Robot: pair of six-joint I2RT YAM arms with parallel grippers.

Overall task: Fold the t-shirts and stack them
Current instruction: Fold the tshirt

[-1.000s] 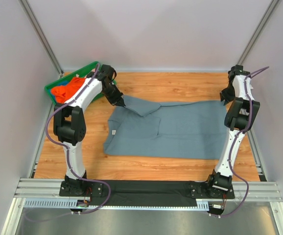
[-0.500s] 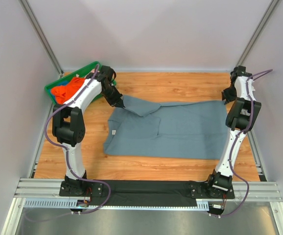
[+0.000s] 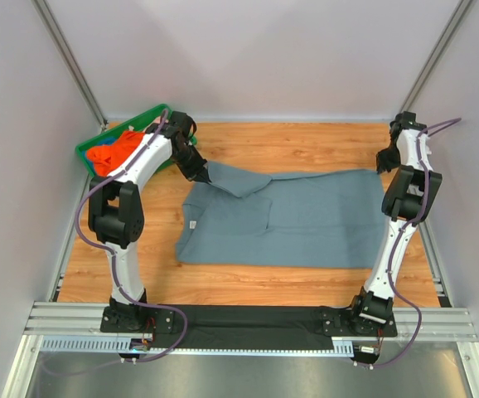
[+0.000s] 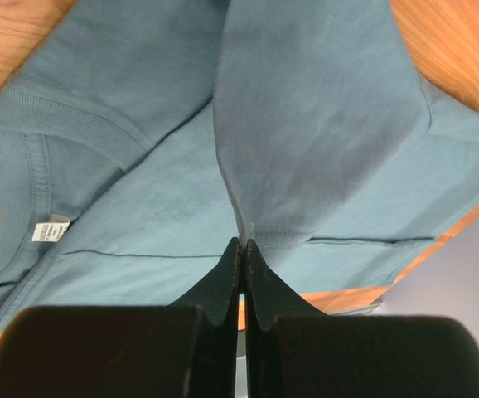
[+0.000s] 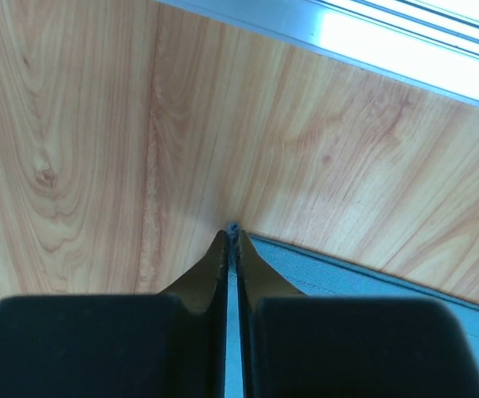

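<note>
A slate grey-blue t-shirt (image 3: 297, 220) lies spread on the wooden table, neck to the left, with a white neck label (image 4: 50, 231). My left gripper (image 3: 202, 172) is shut on the shirt's far left sleeve edge (image 4: 244, 230), and the lifted fabric hangs folded over the shirt body. My right gripper (image 3: 382, 166) is shut on the shirt's far right corner (image 5: 234, 228), low over the wood. An orange t-shirt (image 3: 111, 151) lies bunched in the green bin. No pink shirt shows.
The green plastic bin (image 3: 144, 117) stands at the table's far left corner, close behind my left arm. Metal frame posts and pale walls enclose the table. A bright rail (image 5: 372, 33) runs along the table's right edge.
Both grippers have drifted slightly outward over the second, the right one only now closing on the shirt's far edge. The shirt's far edge looks a little straighter. Little else differs.
</note>
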